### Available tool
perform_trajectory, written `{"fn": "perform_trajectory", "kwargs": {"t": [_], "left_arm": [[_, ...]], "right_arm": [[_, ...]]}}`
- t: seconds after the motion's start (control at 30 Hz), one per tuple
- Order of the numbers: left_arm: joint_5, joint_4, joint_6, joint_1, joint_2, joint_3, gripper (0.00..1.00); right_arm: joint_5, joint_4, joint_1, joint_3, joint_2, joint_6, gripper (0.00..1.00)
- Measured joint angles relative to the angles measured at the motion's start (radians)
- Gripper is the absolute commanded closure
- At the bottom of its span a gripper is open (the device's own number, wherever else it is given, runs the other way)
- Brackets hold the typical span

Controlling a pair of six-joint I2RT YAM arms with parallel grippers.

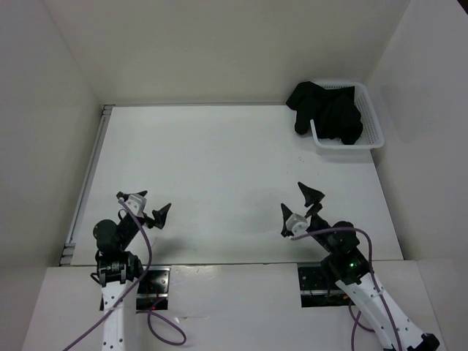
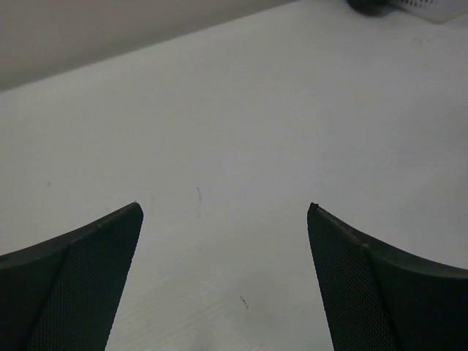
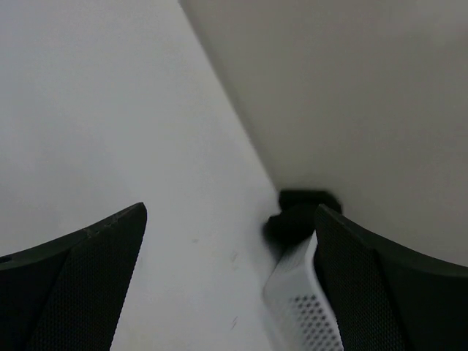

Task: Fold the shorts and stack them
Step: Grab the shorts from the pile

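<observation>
In far-right basket (image 1: 351, 148): shorts (image 1: 329, 111) (whole only overhead).

Table (image 1: 219, 168): white, matte, flat top with a few faint small marks.
Back wall (image 1: 219, 51): plain off-white panel meeting the table's far edge.
Left wall (image 1: 44, 146): same panel, along the table's left side.
Right wall (image 1: 431, 146): same panel, along the table's right side.
Rail (image 1: 86, 183): pale metal strip on the table's left edge.
Ledge (image 1: 234, 292): white board at the table's near edge.
Light: even and soft, with faint shadows on the table.
</observation>
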Motion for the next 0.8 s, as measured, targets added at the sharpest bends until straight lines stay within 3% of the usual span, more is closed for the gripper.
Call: {"fn": "perform_trajectory", "kwargs": {"t": [0.13, 0.2, 0.3, 0.4, 0.5, 0.57, 0.8], "left_arm": [[0.057, 0.149, -0.001, -0.024, 0.025, 0.019, 0.0], [0.056, 0.193, -0.001, -0.048, 0.114, 0.081, 0.0], [0.051, 0.19, -0.002, -0.088, 0.406, 0.296, 0.0], [0.042, 0.087, -0.001, -0.134, 0.791, 0.665, 0.0], [0.005, -0.024, 0.0, -0.175, 1.119, 0.99, 0.0], [-0.045, -0.049, 0.0, -0.206, 1.27, 1.109, 0.0], [-0.171, -0.208, 0.0, -0.362, 1.503, 1.168, 0.0]], "right_arm": [[-0.108, 0.179, 0.0, -0.004, 0.004, -0.151, 0.0], [-0.124, 0.214, 0.0, 0.038, 0.05, -0.181, 0.0], [-0.118, 0.202, 0.0, 0.216, 0.282, -0.215, 0.0], [-0.01, 0.186, 0.019, 0.535, 0.623, -0.158, 0.0], [0.187, 0.149, 0.023, 0.9, 0.983, 0.052, 0.0], [0.275, 0.136, -0.019, 1.078, 1.175, 0.201, 0.0], [0.381, -0.107, -0.314, 1.412, 1.622, 0.809, 0.15]]}}
